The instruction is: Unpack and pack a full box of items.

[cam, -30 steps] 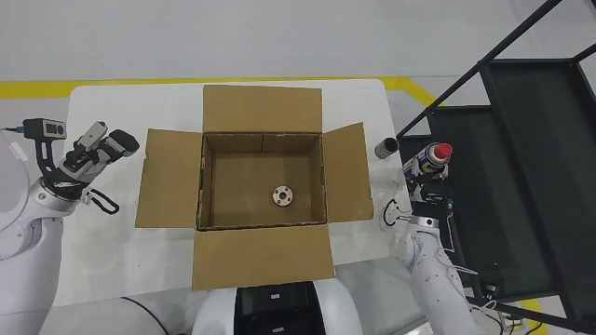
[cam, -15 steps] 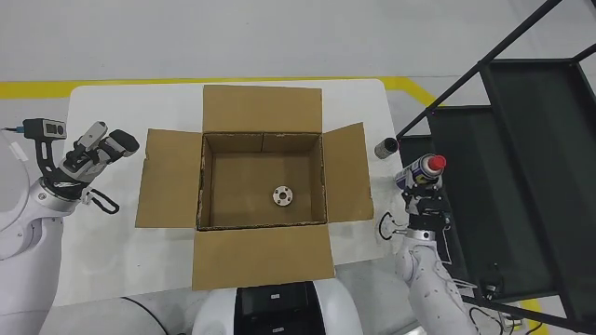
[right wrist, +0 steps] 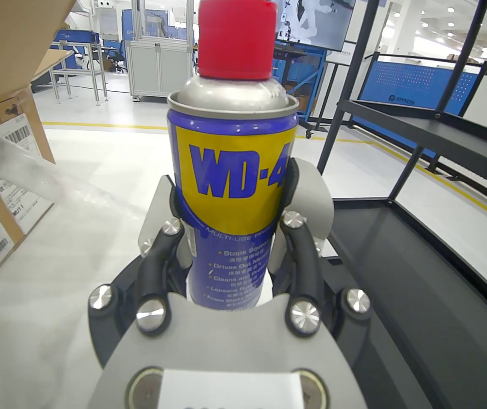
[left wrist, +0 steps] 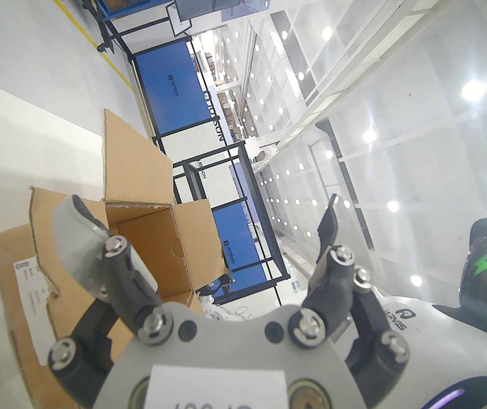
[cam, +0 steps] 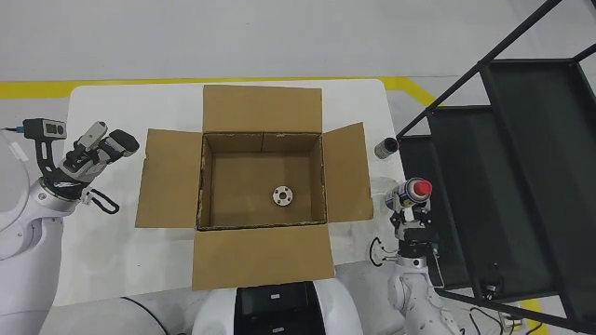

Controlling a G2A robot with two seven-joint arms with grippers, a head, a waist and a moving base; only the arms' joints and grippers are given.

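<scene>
the spray can [right wrist: 230,163] stands upright with its red cap on top, clamped by the right jaws, which press on opposite sides of the middle of its body so that a good part of the can reaches below them. from above, the can [cam: 415,189] is at the right edge of the desk [cam: 130,102], between the box's right flap and the black rack [cam: 521,149], and near a small dark cylinder [cam: 386,148] that stands on the desk's edge. the cardboard box [cam: 242,191] sits in the middle of the desk with all four flaps spread open, and a small round part [cam: 280,194] lies on its floor. the left jaws are spread wide and hold nothing, raised by the desk's left edge near the box's left flap.
</scene>
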